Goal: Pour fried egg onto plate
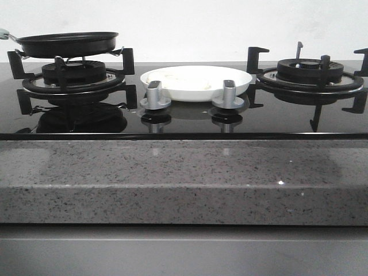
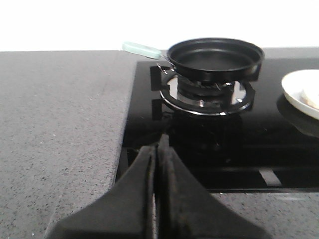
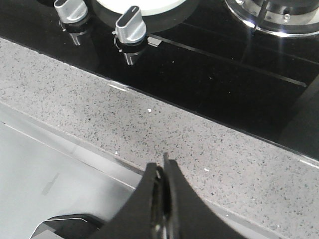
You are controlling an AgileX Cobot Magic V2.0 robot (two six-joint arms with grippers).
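Note:
The white plate (image 1: 196, 82) sits on the black glass hob between the two burners. The pale fried egg (image 1: 185, 76) lies flat inside it; the left wrist view catches the plate's rim (image 2: 295, 93) and an edge of the egg (image 2: 312, 94). The black frying pan (image 2: 215, 56) rests empty on the left burner, its mint-green handle (image 2: 141, 49) pointing away from the plate. My left gripper (image 2: 158, 147) is shut and holds nothing, hanging over the hob's front left edge, well short of the pan. My right gripper (image 3: 160, 167) is shut and empty over the stone counter's front edge. Neither gripper appears in the front view.
Two silver knobs (image 1: 155, 95) (image 1: 229, 95) stand just in front of the plate. The right burner (image 1: 310, 75) with its black pan supports is bare. A speckled grey stone counter (image 1: 184, 172) runs along the hob's front and left side.

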